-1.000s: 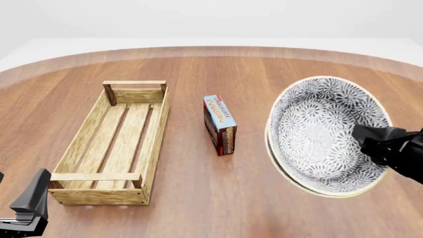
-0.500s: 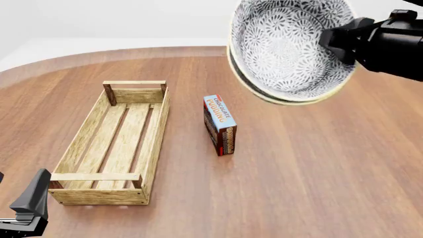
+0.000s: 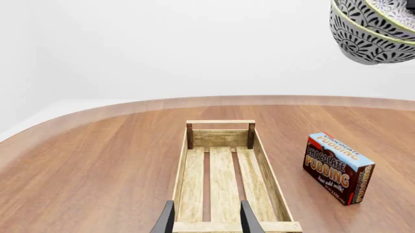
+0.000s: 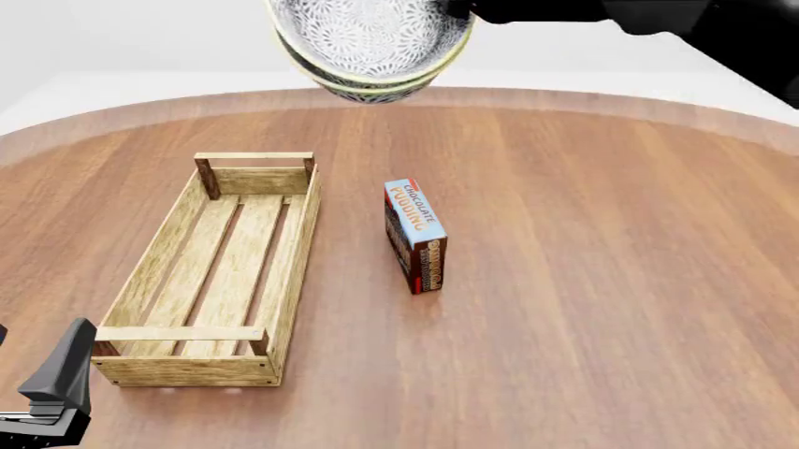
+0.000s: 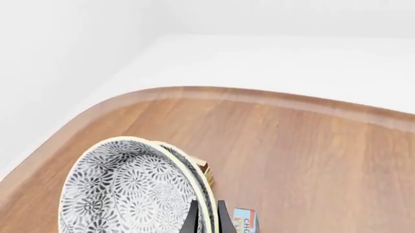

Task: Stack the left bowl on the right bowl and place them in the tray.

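Two patterned bowls [image 4: 370,42], nested one inside the other, hang high in the air at the top of the front view, above the far part of the counter [image 4: 600,281], between the tray's far end and the pudding box in left-right terms. Right pincer [image 5: 207,217] is pinching the stacked rims: in the right wrist view both dark fingers [image 5: 192,218] straddle the double rim w/ the bowls [image 5: 133,187] tipped on edge, insides facing the cam. Right arm [image 4: 649,19] reaches in from the upper right of the front view. Left wrist view catches the stack [image 3: 376,29] from below, its outer floral bands showing. Tray [image 4: 212,271] lies on the counter's left side, long axis running away from the arms, nothing in it, slats bare. Pudding box [image 4: 416,236] stands upright just right of the tray, apart from it. Left pincer [image 3: 205,219] hovers low by the tray's [image 3: 224,174] near end bar, fingers spread w/ a gap btwn them, pinching nothing; in the front view it shows at the bottom left corner [image 4: 56,383].
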